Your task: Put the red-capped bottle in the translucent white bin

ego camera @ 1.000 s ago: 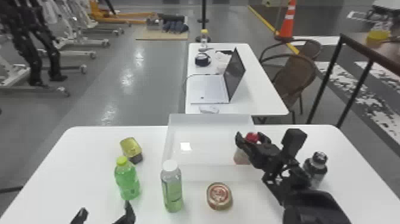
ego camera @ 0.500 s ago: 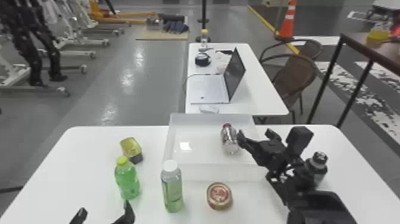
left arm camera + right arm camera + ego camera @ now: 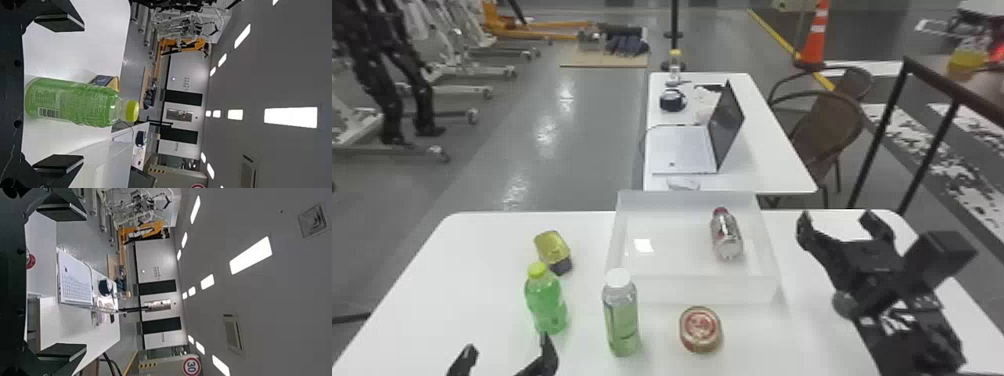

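The red-capped bottle [image 3: 727, 237] lies left of the right fingers [image 3: 805, 231], well apart from them. It is on its side in the right part of the bin [image 3: 692, 288], cap toward the far side. The right fingers stand wide open, holding nothing. The left fingers [image 3: 548, 354], also wide open and empty, are at the near left, by the green bottle [image 3: 546, 302].
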Controlling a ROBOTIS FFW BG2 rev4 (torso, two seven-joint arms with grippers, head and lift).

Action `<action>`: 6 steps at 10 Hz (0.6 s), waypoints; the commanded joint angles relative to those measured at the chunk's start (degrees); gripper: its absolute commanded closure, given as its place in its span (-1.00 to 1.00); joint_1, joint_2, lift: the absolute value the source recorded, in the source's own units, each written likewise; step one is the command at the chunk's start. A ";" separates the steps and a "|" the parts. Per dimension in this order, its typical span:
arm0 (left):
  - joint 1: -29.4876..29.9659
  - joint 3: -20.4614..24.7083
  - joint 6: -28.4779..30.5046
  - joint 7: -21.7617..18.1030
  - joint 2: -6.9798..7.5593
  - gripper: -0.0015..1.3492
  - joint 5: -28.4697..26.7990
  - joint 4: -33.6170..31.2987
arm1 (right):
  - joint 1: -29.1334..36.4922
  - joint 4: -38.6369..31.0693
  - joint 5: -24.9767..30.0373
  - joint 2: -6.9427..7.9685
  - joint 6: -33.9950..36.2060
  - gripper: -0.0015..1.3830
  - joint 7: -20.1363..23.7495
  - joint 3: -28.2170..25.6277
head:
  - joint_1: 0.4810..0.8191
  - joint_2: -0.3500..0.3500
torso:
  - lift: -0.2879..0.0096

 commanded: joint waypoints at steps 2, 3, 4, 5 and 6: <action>-0.89 0.83 -0.55 0.36 -0.15 -0.81 -2.34 0.11 | 10.68 -8.66 1.93 0.22 0.41 -0.82 -3.21 -1.70 | -0.60 0.00 | 0.26; -0.80 1.01 -1.08 0.36 -0.15 -0.81 -3.22 -0.07 | 12.62 -9.46 1.49 0.13 2.00 -0.81 -2.77 -1.70 | -0.60 0.00 | 0.26; -0.01 1.19 -1.69 0.36 -0.15 -0.81 -3.48 -0.24 | 15.34 -9.81 1.58 0.13 2.88 -0.82 -1.54 -1.52 | -0.60 0.00 | 0.26; 1.40 1.45 -1.25 0.36 -0.15 -0.81 -3.48 -0.68 | 18.33 -9.81 2.46 0.48 2.88 -0.82 -1.45 -0.47 | -0.60 0.00 | 0.26; 2.01 1.54 -0.55 0.36 -0.15 -0.81 -4.27 -1.03 | 20.09 -9.37 5.01 1.63 2.44 -0.83 -1.36 -0.12 | -0.60 0.00 | 0.26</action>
